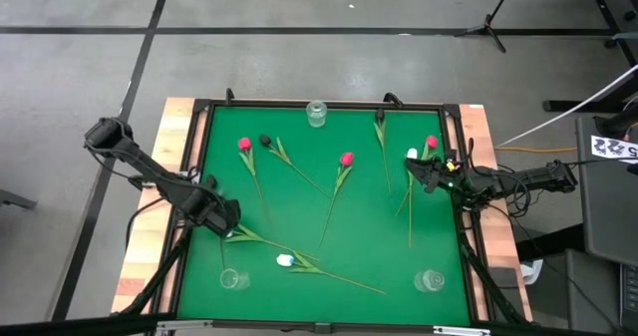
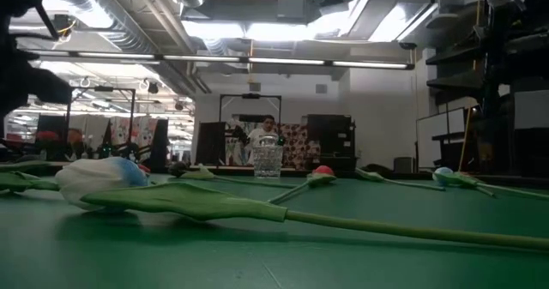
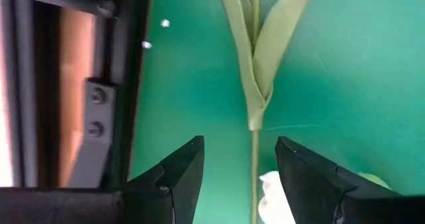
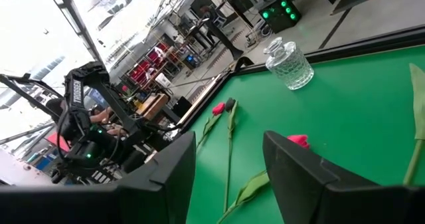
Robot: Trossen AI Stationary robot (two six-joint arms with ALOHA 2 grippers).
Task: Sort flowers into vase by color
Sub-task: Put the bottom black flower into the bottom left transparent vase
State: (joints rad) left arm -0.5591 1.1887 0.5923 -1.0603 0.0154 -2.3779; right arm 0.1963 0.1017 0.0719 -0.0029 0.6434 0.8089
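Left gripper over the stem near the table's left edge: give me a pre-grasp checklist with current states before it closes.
1. Left gripper open: ok, a clear gap shows between its fingers.
2. Green stem lined up in that gap: ok in the left wrist view.
3. Fingers down at stem level: cannot tell.
4. Table frame clear of the fingers: ok, it lies beside them.
5. Right gripper out of the way: ok, open and empty at the right edge.
6. Glass vase in the near-left corner upright and empty: ok.
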